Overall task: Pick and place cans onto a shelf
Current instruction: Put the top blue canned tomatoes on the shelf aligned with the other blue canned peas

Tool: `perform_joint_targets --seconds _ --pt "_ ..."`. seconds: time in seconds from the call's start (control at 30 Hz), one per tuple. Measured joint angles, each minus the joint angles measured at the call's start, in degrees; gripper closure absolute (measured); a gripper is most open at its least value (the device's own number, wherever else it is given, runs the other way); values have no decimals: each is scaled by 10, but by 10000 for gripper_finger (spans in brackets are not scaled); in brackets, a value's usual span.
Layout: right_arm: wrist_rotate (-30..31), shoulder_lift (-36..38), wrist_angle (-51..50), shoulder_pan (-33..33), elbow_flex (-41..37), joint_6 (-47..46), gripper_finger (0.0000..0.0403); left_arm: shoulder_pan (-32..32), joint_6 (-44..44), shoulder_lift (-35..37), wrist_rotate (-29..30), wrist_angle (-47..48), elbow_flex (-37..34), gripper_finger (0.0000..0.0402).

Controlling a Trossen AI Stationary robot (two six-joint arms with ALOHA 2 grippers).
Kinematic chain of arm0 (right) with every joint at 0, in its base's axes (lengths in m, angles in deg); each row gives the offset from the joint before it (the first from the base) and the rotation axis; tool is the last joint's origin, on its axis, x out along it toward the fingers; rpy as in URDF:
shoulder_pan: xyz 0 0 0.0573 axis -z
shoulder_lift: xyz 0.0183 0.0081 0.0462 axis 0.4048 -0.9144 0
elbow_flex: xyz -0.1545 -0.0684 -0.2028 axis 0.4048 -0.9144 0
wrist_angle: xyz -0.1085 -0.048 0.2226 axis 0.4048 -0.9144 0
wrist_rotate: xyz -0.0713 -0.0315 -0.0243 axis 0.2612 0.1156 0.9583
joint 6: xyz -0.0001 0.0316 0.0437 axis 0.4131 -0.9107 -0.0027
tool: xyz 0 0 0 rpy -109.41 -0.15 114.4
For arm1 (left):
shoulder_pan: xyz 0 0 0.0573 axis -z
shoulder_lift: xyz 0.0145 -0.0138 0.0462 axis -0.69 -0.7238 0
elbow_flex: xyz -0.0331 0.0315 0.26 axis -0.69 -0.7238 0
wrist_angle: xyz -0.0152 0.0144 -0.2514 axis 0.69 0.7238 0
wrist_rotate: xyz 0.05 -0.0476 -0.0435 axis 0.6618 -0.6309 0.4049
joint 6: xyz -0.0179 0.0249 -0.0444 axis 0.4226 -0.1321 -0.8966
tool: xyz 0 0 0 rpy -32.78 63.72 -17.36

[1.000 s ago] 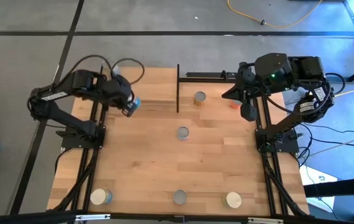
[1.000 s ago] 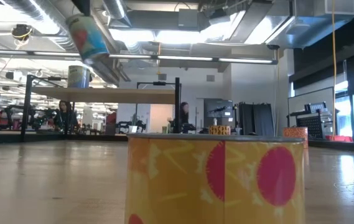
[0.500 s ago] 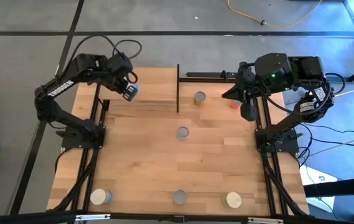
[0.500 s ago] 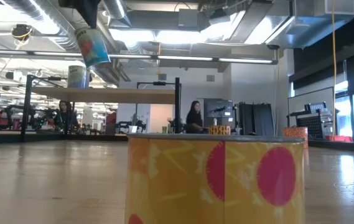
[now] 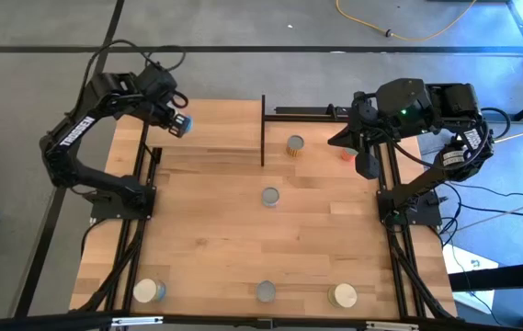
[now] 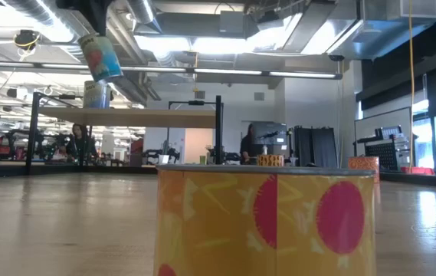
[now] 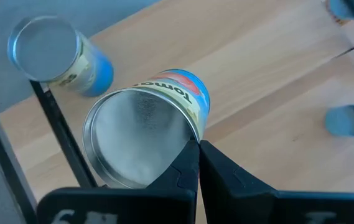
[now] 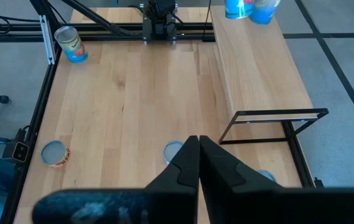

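Note:
My left gripper (image 5: 176, 120) is shut on a blue-labelled can (image 7: 145, 130) and holds it in the air over the far left end of the shelf (image 5: 215, 138). In the low view this can (image 6: 100, 57) hangs tilted above the shelf board (image 6: 126, 116). A second blue can (image 7: 52, 56) stands on the shelf beside it and also shows in the low view (image 6: 96, 94). My right gripper (image 8: 198, 146) is shut and empty at the table's right side (image 5: 367, 164), near an orange can (image 5: 346, 153). My left gripper holds the can by the rim of its silver end (image 7: 192, 138); the can shows just past the fingertips (image 7: 186, 165), and the gripper itself hides how they close on it. The can is lifted clear of the shelf and tilted, its silver end toward the wrist camera.
Two cans stand on the table right of the shelf post (image 5: 295, 144) and in the middle (image 5: 269, 196). Three cans stand along the near edge (image 5: 148, 291) (image 5: 266, 291) (image 5: 344, 295); the yellow one fills the low view (image 6: 263, 222). People move in the room behind.
My left gripper has carried the blue can toward the table's far edge and a little left, from over the shelf's near edge to over its far left end. The can stays lifted and tilted. My right arm has kept still.

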Motion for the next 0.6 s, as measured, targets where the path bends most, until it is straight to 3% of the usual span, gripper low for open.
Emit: perform_joint_targets --seconds 0.6 --pt "0 0 0 0 0 2 392 -54 29 3 -14 0 -107 401"
